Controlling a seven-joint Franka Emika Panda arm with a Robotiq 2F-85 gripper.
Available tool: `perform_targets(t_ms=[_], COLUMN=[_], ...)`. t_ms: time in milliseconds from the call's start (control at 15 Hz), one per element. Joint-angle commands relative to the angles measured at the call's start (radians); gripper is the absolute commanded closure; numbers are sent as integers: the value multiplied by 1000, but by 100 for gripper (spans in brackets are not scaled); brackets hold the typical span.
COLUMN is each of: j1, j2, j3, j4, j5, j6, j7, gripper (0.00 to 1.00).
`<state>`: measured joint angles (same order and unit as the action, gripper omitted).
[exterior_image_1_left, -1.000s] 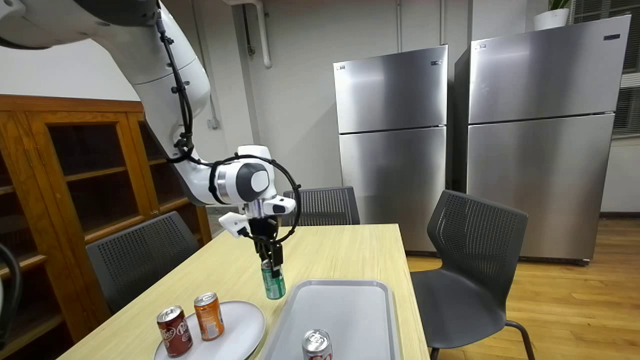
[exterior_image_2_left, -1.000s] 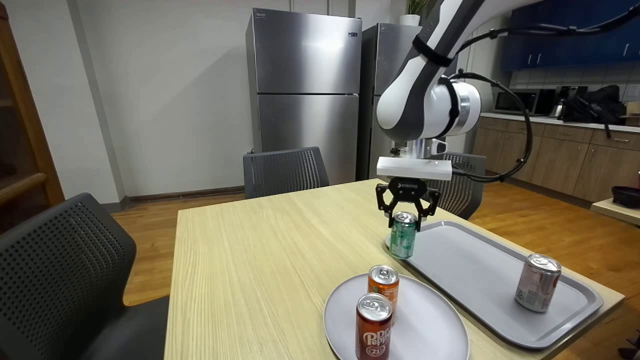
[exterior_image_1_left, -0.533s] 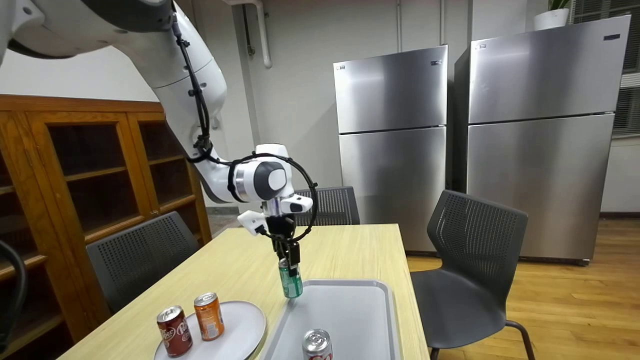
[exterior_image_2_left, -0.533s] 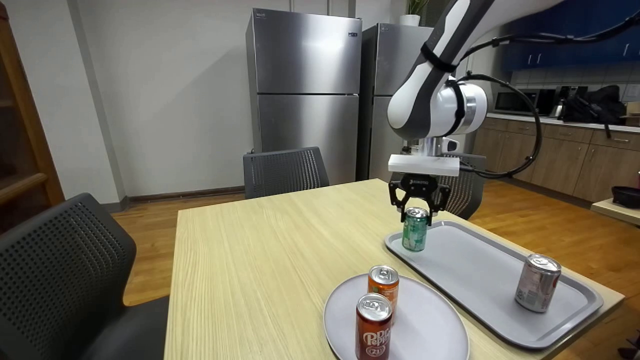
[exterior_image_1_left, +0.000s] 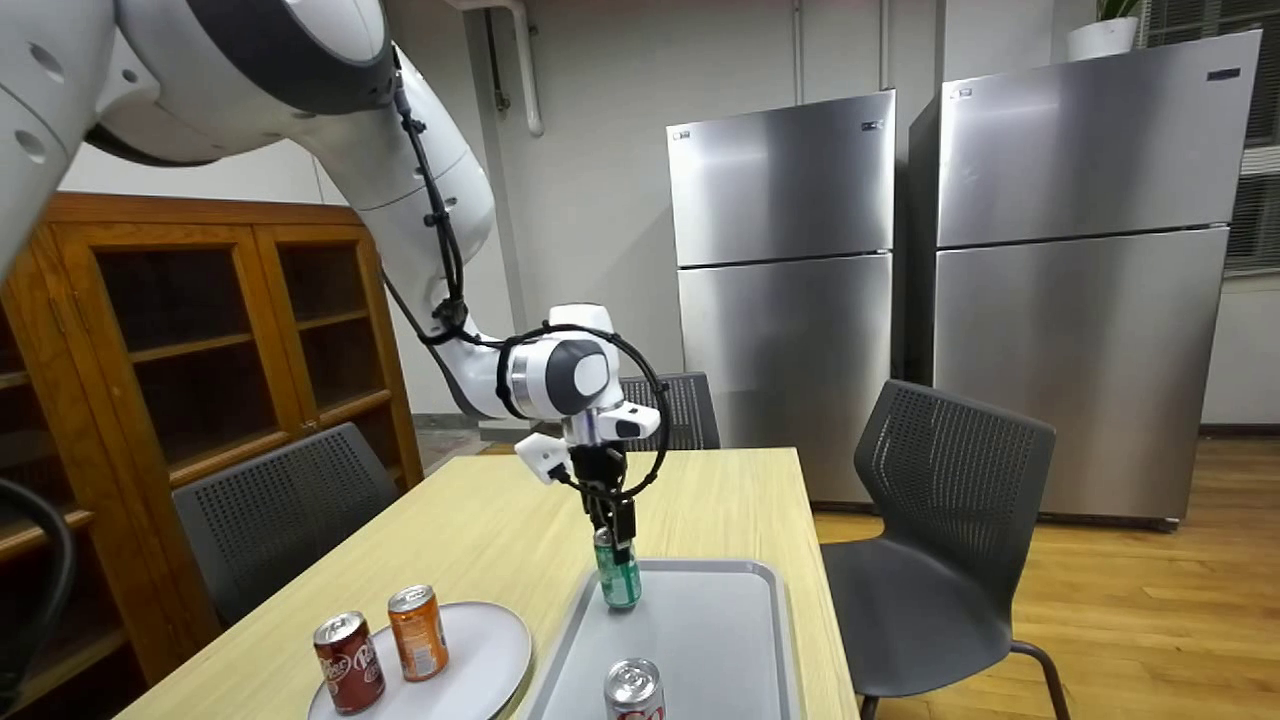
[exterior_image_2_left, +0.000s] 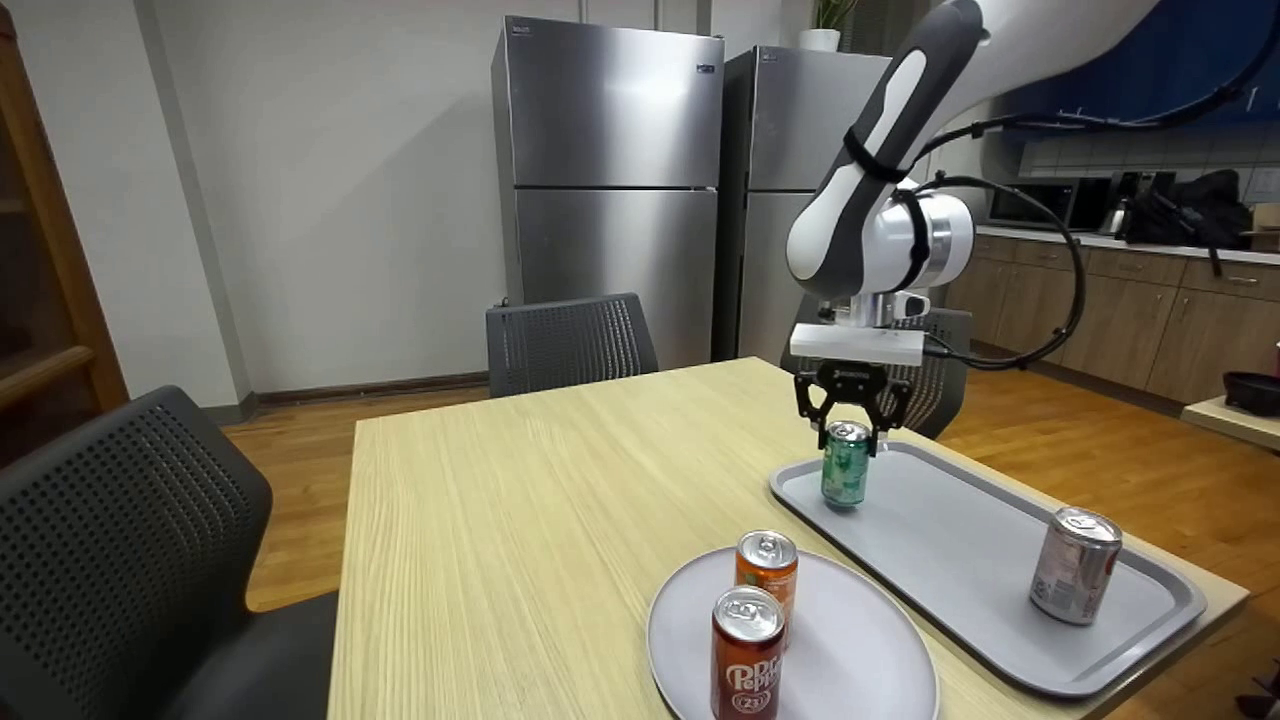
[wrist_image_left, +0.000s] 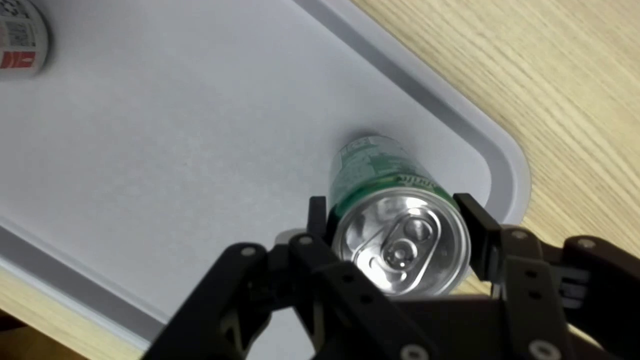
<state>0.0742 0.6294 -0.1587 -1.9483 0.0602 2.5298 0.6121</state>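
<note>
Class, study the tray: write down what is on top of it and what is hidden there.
A silver can stands on the tray. The green can, held in the gripper, stands on it too. The cans hide the tray directly beneath them.

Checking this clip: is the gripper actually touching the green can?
Touching. The wrist view shows it: the gripper has its fingers against opposite sides of the green can, near its top.

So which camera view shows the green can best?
The wrist view: the green can is largest there, with its lid and some lettering visible. Both exterior views show it smaller, more from the side, held near its top by the claw.
</note>
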Motion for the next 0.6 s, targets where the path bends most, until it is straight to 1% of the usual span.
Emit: perform_targets(t_ms=[0, 400, 467, 533], j1=[-9, -12, -14, -12], j2=[38, 55, 51, 48], j3=[-5, -11, -8, -10], j4=[72, 92, 92, 89], j5=[24, 31, 33, 31], j6=[-52, -60, -69, -71], j7=[13, 6, 2, 4], gripper=[62, 62, 13, 10])
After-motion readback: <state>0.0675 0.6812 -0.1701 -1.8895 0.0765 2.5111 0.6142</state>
